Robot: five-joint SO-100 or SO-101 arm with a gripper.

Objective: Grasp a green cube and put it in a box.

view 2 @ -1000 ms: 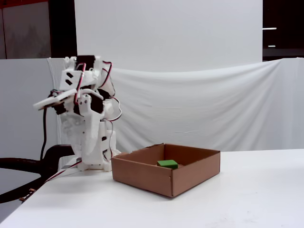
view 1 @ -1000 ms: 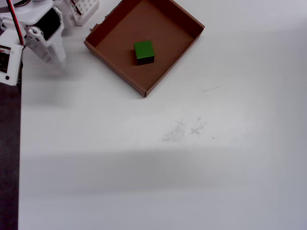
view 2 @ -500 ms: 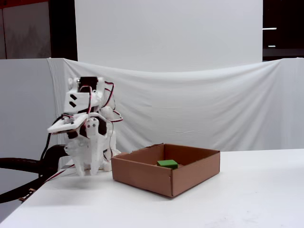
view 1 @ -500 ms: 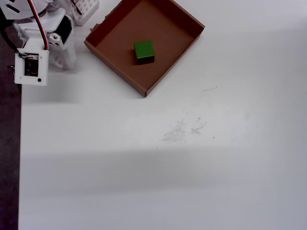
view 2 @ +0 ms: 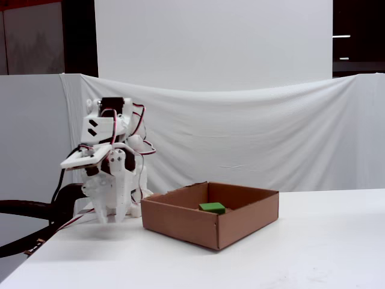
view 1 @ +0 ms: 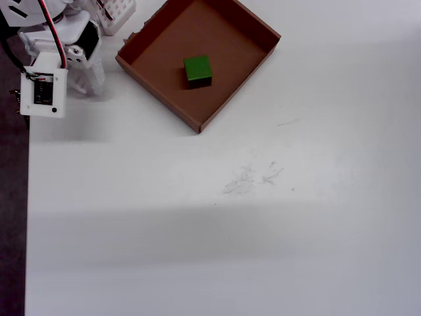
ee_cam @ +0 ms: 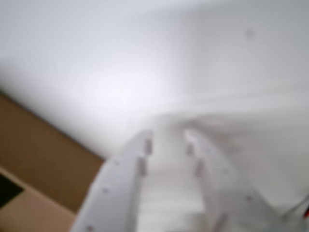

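Observation:
The green cube (view 1: 197, 68) lies inside the brown cardboard box (view 1: 158, 92), near the middle of its floor. In the fixed view only the top of the green cube (view 2: 212, 208) shows over the wall of the box (view 2: 180, 220). My gripper (view 2: 111, 215) hangs folded by the arm's base, left of the box, pointing down at the table. The gripper (view 1: 87, 78) sits apart from the box in the overhead view. In the blurred wrist view, the gripper (ee_cam: 166, 140) shows a gap between its white fingers, holding nothing, with the box (ee_cam: 38, 164) to the lower left.
The white arm base (view 1: 112, 13) and red and black wires (view 2: 138, 129) stand at the table's back left. The table edge (view 1: 26, 197) runs down the left side in the overhead view. A white cloth (view 2: 252, 132) hangs behind the table.
The arm folded down earlier, bringing the gripper lower toward the table beside the box. Box and cube have not moved.

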